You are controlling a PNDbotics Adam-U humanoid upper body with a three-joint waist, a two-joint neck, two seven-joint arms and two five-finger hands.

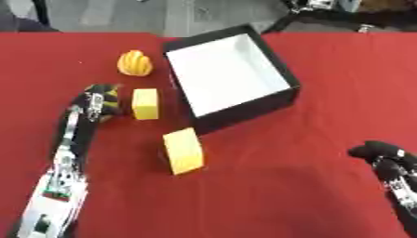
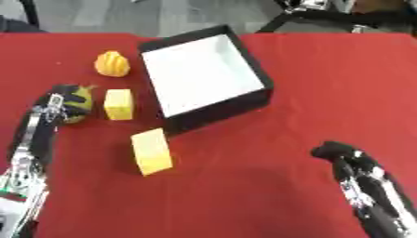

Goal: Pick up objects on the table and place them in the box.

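One red table (image 1: 326, 69) is carrying every item. The black box (image 1: 232, 76), white inside, is sitting at the far centre, turned askew. Three yellow things are lying to its left: a larger yellow block (image 1: 183, 151) just off the box's near corner, a smaller yellow block (image 1: 146, 103) beside the box's left wall, and a ribbed orange-yellow object (image 1: 135, 63) farther back. The left robot hand (image 1: 101, 101) is poised with its fingers open at a yellow-green item just left of the smaller block. The right robot hand (image 2: 338, 152) is hovering near the lower right; its finger state cannot be determined.
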